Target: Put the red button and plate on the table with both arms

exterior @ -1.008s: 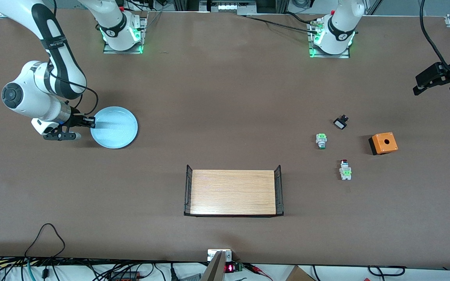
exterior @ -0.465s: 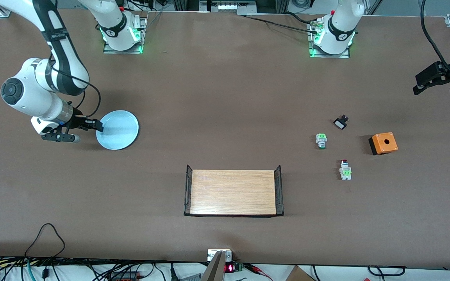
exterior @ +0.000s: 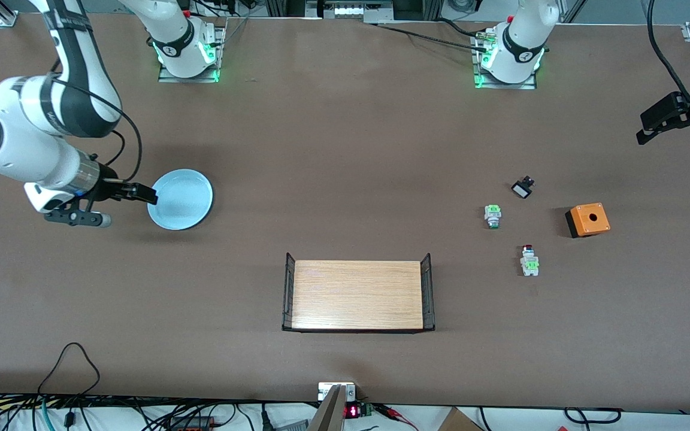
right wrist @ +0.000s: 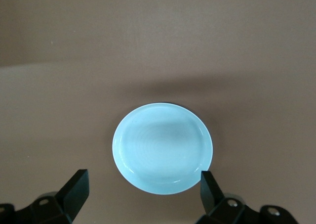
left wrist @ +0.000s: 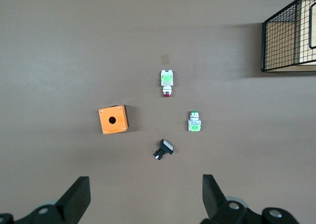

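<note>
Well above the plate (exterior: 181,198), right tool (exterior: 141,193) spread; left tool (left wrist: 143,197) likewise, unlabelled.

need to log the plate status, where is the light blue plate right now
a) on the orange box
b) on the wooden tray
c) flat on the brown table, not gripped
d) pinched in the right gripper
c: the plate lies flat on the table with the right gripper open well above it, fingers wide apart of it in the right wrist view.

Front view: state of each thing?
plate: flat on the table, released
red button: on its side, untouched
right pincer: open, well above the plate
left pincer: open, empty, waiting over the table's edge
wooden tray: empty
</note>
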Action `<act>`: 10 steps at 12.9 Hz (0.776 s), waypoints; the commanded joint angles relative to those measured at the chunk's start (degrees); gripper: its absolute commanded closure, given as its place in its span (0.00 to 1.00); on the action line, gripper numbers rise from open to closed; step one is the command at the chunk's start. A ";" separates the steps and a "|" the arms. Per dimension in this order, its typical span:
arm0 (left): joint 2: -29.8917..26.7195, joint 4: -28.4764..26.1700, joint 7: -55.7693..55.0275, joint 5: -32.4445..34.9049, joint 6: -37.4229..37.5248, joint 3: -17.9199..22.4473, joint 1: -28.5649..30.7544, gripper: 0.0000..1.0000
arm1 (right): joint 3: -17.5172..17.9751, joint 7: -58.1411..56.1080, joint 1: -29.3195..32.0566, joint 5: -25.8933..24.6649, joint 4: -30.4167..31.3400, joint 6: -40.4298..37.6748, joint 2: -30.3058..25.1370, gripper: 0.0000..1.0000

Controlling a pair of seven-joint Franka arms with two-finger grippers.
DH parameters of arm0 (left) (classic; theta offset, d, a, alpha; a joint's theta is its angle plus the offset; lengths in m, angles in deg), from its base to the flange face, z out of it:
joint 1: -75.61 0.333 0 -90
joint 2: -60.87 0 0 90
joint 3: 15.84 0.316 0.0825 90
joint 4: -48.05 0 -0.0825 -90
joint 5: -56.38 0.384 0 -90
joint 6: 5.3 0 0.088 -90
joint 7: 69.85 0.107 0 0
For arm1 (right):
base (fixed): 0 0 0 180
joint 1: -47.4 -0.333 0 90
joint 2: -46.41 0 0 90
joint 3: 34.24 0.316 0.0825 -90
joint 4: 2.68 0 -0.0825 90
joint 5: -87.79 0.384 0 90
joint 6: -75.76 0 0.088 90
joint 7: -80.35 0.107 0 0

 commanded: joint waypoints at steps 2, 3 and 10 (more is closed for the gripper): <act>-0.19 1.06 0.95 -0.50 1.45 -0.35 0.68 0.00 | -0.03 3.65 -1.57 -2.06 -10.84 -11.72 0.71 0.00; -0.11 1.06 0.95 -0.50 1.45 -0.35 0.68 0.00 | -0.03 3.74 -2.00 -2.85 -14.70 -15.75 0.88 0.00; -0.11 1.06 0.95 -0.50 1.63 -0.35 0.68 0.00 | -1.61 -6.51 2.19 -4.61 -25.72 -22.81 0.54 0.00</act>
